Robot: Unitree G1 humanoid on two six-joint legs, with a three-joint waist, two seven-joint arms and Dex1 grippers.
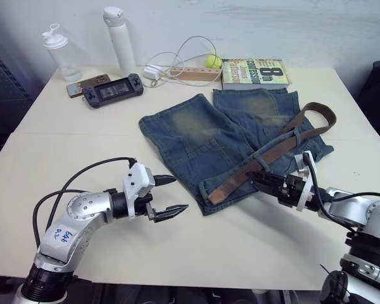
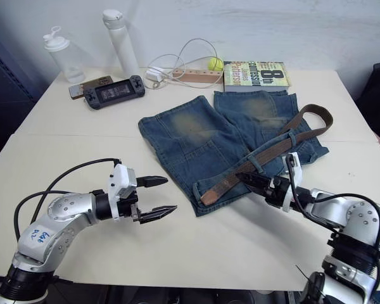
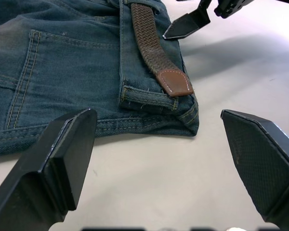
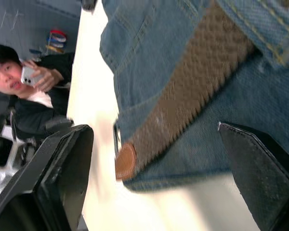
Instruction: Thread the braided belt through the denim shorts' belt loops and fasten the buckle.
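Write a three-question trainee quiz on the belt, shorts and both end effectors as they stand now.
1. True or false: the left end effector grips the braided belt.
2. The belt's tan tip lies: A) off the table, B) on the denim shorts by a belt loop, C) under the book.
3. Which end effector is nearer the belt?

Key: 1 false; both are open, holding nothing. 2 B. 3 The right end effector.

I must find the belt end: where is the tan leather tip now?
The tan leather tip lies against a belt loop at the denim shorts' near waistband corner.
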